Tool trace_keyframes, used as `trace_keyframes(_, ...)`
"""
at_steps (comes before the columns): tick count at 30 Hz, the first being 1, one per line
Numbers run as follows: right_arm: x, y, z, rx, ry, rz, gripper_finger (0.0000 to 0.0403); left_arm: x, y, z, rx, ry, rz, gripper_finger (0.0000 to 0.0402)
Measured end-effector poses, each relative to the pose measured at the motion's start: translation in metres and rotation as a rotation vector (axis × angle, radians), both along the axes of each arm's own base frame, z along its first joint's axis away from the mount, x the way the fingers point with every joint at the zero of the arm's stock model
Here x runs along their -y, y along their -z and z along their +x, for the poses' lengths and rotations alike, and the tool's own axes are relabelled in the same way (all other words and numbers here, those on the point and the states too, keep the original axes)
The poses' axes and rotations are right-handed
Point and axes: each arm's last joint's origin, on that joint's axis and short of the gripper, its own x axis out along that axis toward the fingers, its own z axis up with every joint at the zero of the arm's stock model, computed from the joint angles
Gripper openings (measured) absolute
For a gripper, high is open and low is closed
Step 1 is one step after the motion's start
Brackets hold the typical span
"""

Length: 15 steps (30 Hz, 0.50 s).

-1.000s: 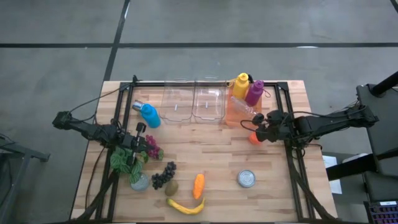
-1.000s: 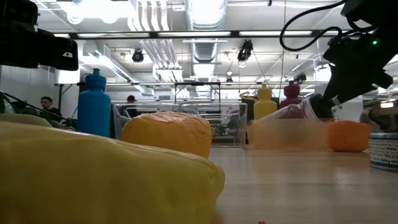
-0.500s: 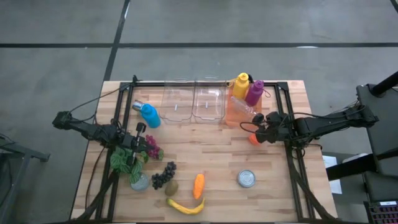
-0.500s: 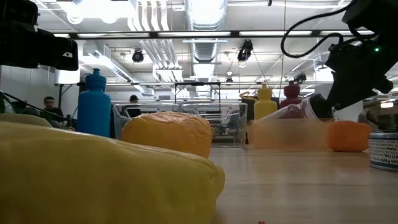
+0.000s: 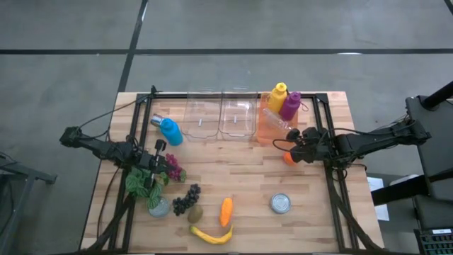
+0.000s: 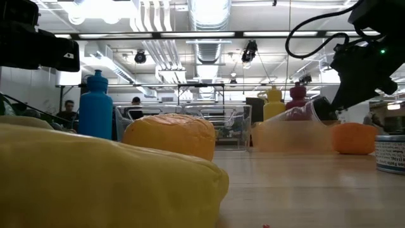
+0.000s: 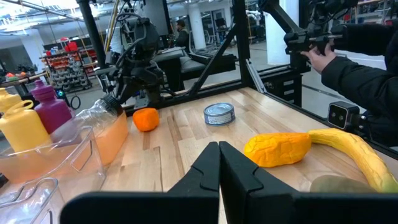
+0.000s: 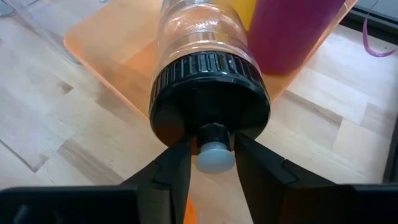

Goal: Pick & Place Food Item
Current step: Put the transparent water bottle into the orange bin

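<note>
Right wrist view: right end effector (image 8: 215, 163) pinching clear bottle (image 8: 208, 56) nub — orange (image 5: 289, 158) just below.

A pale wooden plank table (image 5: 241, 177) carries a silver round tin can (image 5: 281, 204), an orange carrot (image 5: 226, 210), a yellow curved banana (image 5: 211, 235), dark purple grapes (image 5: 186, 199) and a blue plastic bottle (image 5: 168, 129).

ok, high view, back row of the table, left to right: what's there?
blue bottle → first clear bin → second clear bin → orange bin → yellow bottle → purple bottle
</note>
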Motion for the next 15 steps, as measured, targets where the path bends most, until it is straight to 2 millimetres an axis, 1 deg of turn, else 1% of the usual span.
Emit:
trace_keyframes(5, 0.0, 0.0, 0.0, 0.001, 0.0, 0.001, 0.0103, 0.0, -0.0001, 0.0, 0.0, 0.0, 0.0, 0.0001)
trace_keyframes(15, -0.0002, 0.0002, 0.0001, 0.01, 0.009, 0.019, 0.0102, 0.0, -0.0001, 0.0, 0.0, 0.0, 0.0, 0.0001)
